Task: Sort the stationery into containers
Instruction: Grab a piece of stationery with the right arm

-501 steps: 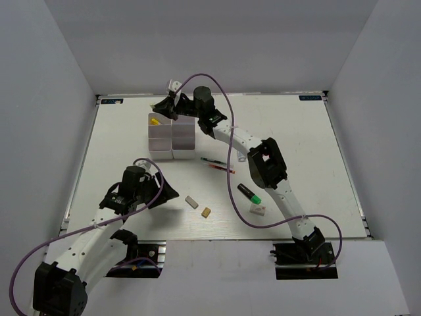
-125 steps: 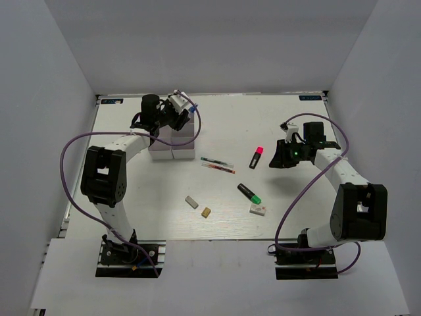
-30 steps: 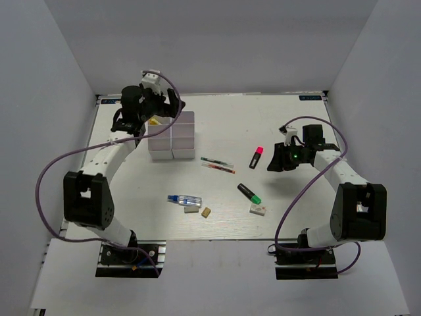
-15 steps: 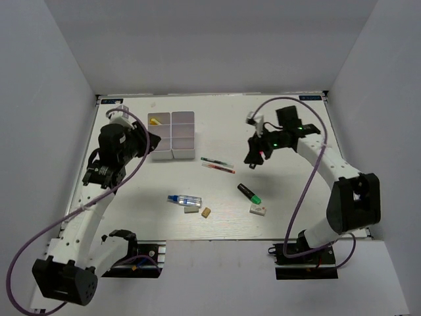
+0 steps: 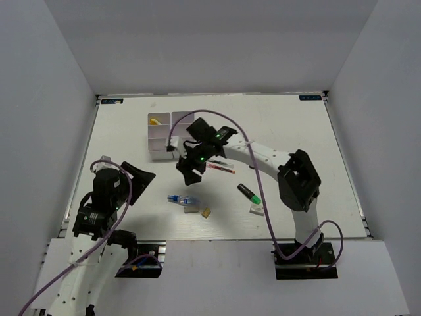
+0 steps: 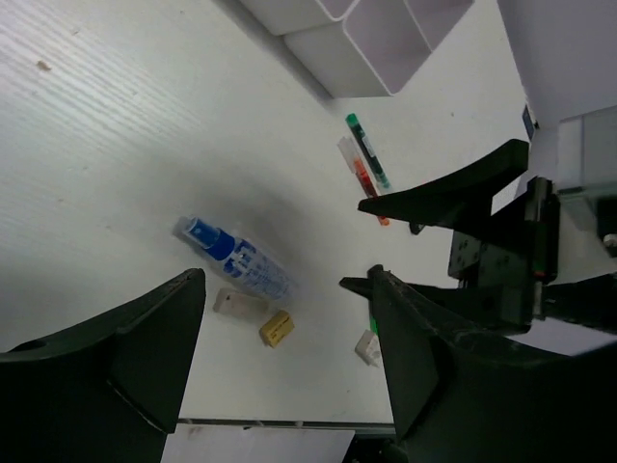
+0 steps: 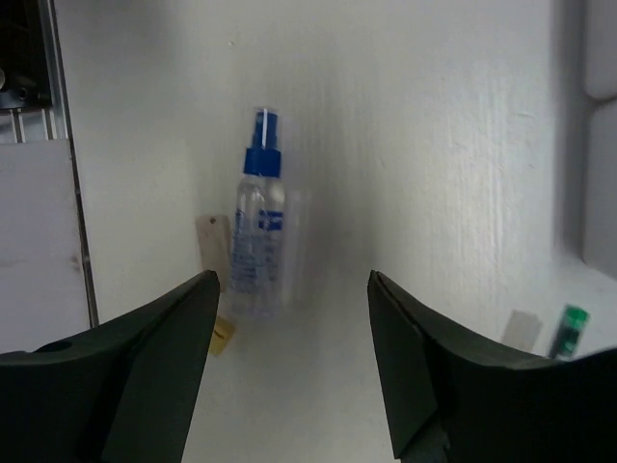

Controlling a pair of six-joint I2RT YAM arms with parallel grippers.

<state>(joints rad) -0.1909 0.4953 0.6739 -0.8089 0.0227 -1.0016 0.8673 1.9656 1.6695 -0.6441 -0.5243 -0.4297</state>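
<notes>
A blue-capped glue bottle (image 5: 183, 199) (image 6: 236, 270) (image 7: 258, 231) lies on the table beside a grey eraser (image 5: 192, 210) (image 7: 208, 253) and a tan eraser (image 5: 206, 212) (image 6: 275, 328). Two thin pens (image 5: 220, 166) (image 6: 364, 162), a green-capped highlighter (image 5: 249, 193) and a white eraser (image 5: 257, 210) lie further right. The white organiser (image 5: 160, 139) (image 6: 357, 39) stands at the back, with a yellow-tipped item (image 5: 154, 121) in one compartment. My right gripper (image 5: 189, 172) (image 7: 291, 285) hovers open and empty just behind the bottle. My left gripper (image 5: 145, 178) (image 6: 285, 289) is open and empty, left of the bottle.
The right arm (image 5: 263, 155) stretches across the middle of the table and hides part of the organiser. White walls close in the table on three sides. The black mounts of both arms sit at the near edge (image 5: 217, 241).
The right arm swung left from the right side of the table to just behind the glue bottle. The left arm drew back from the organiser to the near left.
</notes>
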